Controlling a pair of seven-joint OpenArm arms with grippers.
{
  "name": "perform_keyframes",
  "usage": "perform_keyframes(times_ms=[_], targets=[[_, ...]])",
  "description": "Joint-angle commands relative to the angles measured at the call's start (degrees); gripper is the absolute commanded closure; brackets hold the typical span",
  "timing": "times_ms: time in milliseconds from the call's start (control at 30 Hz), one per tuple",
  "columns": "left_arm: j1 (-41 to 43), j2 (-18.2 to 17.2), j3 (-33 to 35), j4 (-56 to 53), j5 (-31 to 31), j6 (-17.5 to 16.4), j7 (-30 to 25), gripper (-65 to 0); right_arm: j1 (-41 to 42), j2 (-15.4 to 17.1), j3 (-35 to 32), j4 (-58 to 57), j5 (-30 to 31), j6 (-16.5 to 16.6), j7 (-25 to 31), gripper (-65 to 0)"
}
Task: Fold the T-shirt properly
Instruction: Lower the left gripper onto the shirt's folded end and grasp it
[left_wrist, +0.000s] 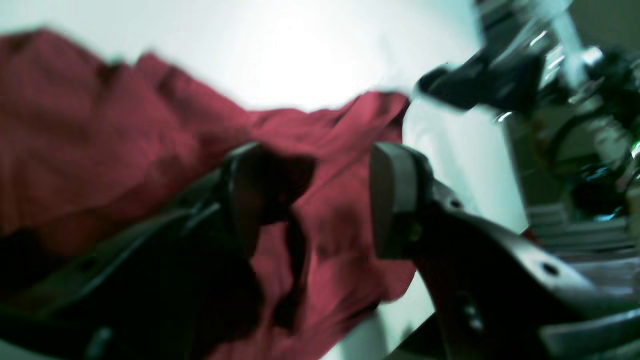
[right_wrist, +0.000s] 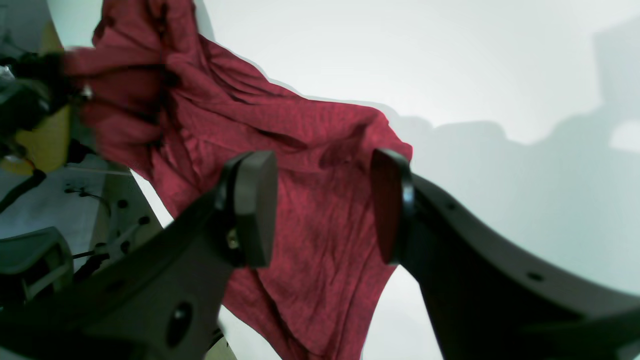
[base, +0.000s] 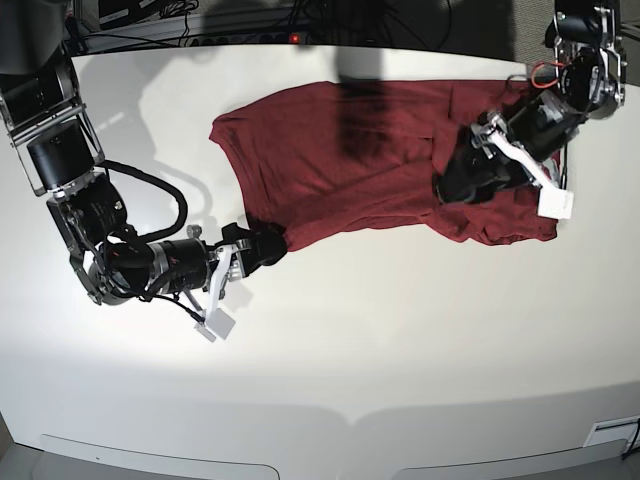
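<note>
Right, with the T-shirt (base: 340, 165) lying crumpled across the far side of the table (base: 400, 340), both my claws spread and pinching nothing, my left claw (left_wrist: 320, 200) over its bunched end and my right claw (right_wrist: 322, 205) at a corner, I should grip edges, not folds

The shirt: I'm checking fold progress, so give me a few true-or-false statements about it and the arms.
1. The shirt is dark red. True.
2. It is neatly folded into a square. False: it lies spread and rumpled on the table.
3. The right gripper has its fingers apart. True.
4. A second garment lies on the table. False: only the shirt is there.
5. The left gripper is clamped shut. False: its fingers stand apart.
</note>
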Motion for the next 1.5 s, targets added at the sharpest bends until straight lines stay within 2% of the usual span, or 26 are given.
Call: perform_keyframes(times_ms=[0, 167, 300, 400, 500, 633, 700, 800, 900, 1100, 1233, 1367, 1467], targets=[[-0.72, -0.37, -0.24, 1.01, -1.97, -1.75, -0.92, -32.6, 1.90, 0.50, 0.46, 0.81, 1.33, 0.49, 0.72, -28.8], [-1.09, -0.42, -0.31, 1.03, -1.81, -2.38, -0.81, -32.6, 1.90, 0.50, 0.46, 0.81, 1.31, 0.49, 0.74, -28.8], [-1.11, -0.90, -0.33, 1.03, 2.45, -2.36, -0.87, -32.6, 1.90, 0.50, 0.46, 0.81, 1.31, 0.49, 0.72, -28.8], [-1.27, -3.26, -1.66, 1.03, 6.29, -2.32, 0.39, -32.6, 1.90, 0.52, 0.46, 0.79, 1.09, 0.49, 0.70, -28.8], [-0.70, -6.14, -5.14, 1.03, 6.49, -2.29, 3.26, -32.6, 1.90, 0.52, 0.46, 0.79, -0.20, 0.49, 0.74, -28.8], [1.88, -8.17, -11.82, 1.01, 6.56, -1.20, 3.04, -32.6, 1.90, 0.50, 0.46, 0.79, -0.13, 0.49, 0.96, -28.8], [3.87, -7.98, -14.08, 0.98, 6.56, -1.22, 2.93, -32.6, 1.90, 0.50, 0.46, 0.79, -0.13, 0.49, 0.96, -28.8], [6.82, -7.08, -14.12, 0.94, 9.88, -1.20, -1.33, -32.6, 1.90, 0.50, 0.46, 0.79, 0.04, 0.49, 0.94, -28.8], [7.85, -4.52, -14.14, 0.94, 14.64, -0.07, -5.22, -32.6, 1.90, 0.50, 0.46, 0.79, 0.04, 0.49, 0.92, -28.8], [7.80, 0.37, -14.14, 0.52, 19.06, 0.31, -7.56, -32.6, 1.90, 0.50, 0.46, 0.79, 0.04, 0.49, 0.87, -28.8], [7.26, 2.40, -14.14, -3.56, 24.72, 3.69, -12.39, -32.6, 1.90, 0.52, 0.46, 0.79, 0.02, 0.49, 0.72, -28.8], [4.96, 2.49, -14.14, -8.76, 23.56, 4.02, -11.10, -32.6, 1.90, 0.66, 0.46, 0.79, 0.04, 0.49, 0.74, -28.8], [3.98, 2.49, -14.14, -9.35, 18.73, 2.36, -9.27, -32.6, 1.90, 0.61, 0.46, 0.79, 0.04, 0.49, 0.76, -28.8]])
